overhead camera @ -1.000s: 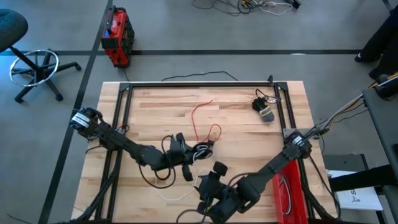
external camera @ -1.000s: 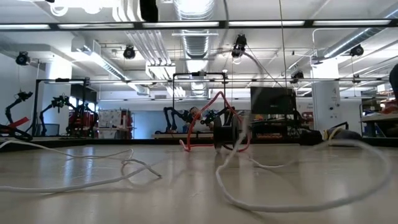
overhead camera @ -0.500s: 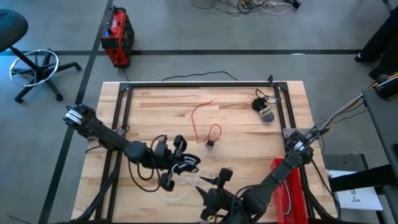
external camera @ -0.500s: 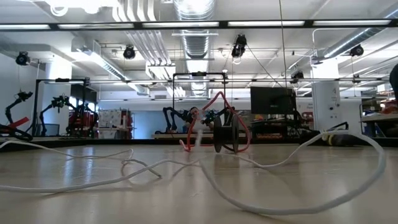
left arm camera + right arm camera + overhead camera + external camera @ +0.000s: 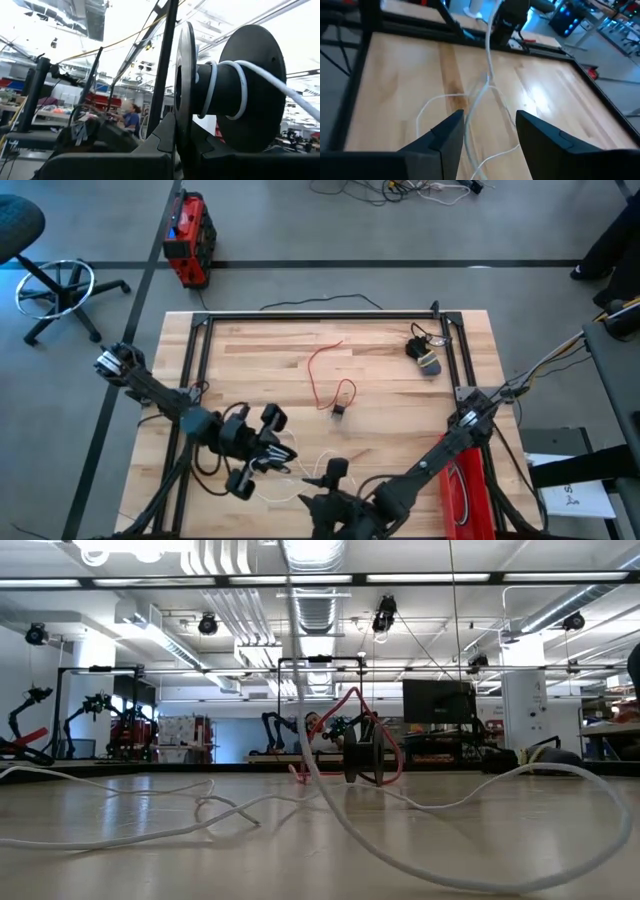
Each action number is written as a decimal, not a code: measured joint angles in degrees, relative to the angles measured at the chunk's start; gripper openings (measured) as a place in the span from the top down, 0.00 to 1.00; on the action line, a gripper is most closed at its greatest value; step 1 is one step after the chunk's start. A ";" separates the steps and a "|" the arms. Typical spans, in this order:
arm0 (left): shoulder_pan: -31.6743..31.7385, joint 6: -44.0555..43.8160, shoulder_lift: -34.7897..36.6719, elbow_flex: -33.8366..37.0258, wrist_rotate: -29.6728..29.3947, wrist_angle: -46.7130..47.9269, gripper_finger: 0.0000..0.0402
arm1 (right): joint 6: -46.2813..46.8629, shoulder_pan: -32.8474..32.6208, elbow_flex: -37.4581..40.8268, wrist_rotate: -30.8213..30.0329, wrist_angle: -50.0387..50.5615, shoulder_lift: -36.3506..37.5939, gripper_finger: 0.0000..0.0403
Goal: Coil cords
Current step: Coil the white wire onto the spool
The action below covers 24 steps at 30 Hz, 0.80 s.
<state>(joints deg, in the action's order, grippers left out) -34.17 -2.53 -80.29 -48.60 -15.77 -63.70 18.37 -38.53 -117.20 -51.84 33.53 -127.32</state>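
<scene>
The left end effector point(image 5: 255, 450) sits over the near-left part of the wooden table point(image 5: 250, 350). It carries a dark spool point(image 5: 235, 95), which its wrist view shows wound with a couple of turns of the white cord point(image 5: 240, 85). I cannot tell how far its fingers stand apart.

The right end effector point(image 5: 335, 480) reaches in low along the near edge, just beside the left one. Its two dark fingers point(image 5: 445, 135) are spread to a moderate gap, and the white cord runs up between them; whether they pinch it I cannot tell. From there the cord trails in loose loops over the table point(image 5: 300, 480).

Farther out from both end effectors, near the middle of the table, lies the red cord point(image 5: 320, 370) with its small dark spool point(image 5: 338, 412). Well beyond the right end effector, toward the far right corner, sits the black cord point(image 5: 425, 350) in a small bundle.
</scene>
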 joint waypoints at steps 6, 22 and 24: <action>-1.20 0.61 1.56 0.00 -0.02 0.60 1.00 | -1.11 2.96 0.01 5.80 -3.53 -2.35 0.57; -1.71 2.41 7.48 0.37 -0.16 2.95 1.00 | 3.11 5.05 1.56 9.30 -3.76 -2.30 0.98; -1.71 3.03 9.64 0.39 -0.27 4.53 1.00 | 5.16 4.97 1.83 10.90 -1.74 -2.22 0.99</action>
<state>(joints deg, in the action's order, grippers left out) -35.88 0.50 -70.66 -48.21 -16.04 -59.18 23.53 -33.56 -115.37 -40.94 31.78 -129.54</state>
